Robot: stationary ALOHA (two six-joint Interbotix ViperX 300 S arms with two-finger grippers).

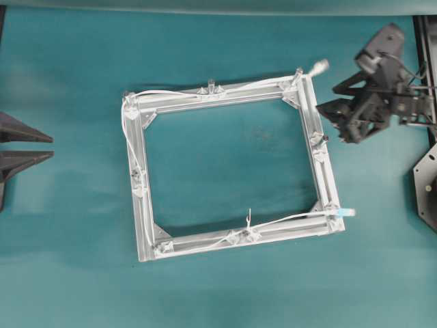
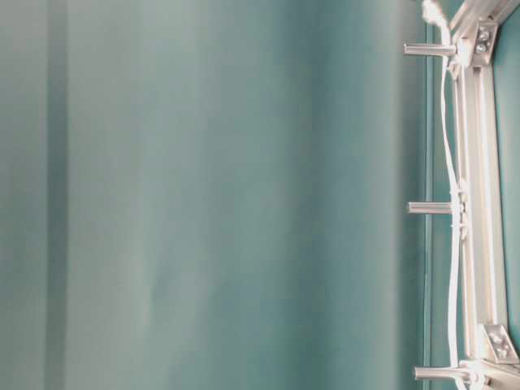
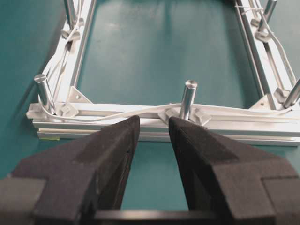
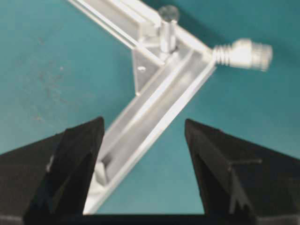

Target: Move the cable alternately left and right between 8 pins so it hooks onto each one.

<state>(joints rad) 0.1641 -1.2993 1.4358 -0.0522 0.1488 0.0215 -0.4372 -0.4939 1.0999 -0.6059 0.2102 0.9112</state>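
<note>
Cable [image 1: 205, 92] routed around three sides of frame [image 1: 306, 102]: from plug end at upper right of overhead view, along top bar, down left bar, back along bottom bar to pale blue tab at lower right. Thin, white, limp; slack near pins [image 3: 187, 99]. Right bar apparently unthreaded. Right gripper [image 4: 143, 136] wide, empty, moving over upper-right corner. Left gripper [image 3: 153, 129] narrowly parted, empty, off frame.

One cable [image 1: 174, 91], one rectangular frame [image 1: 225, 93], eight pins [image 1: 211, 83], and two grippers, left [image 1: 41, 147] and right [image 1: 341, 113].
</note>
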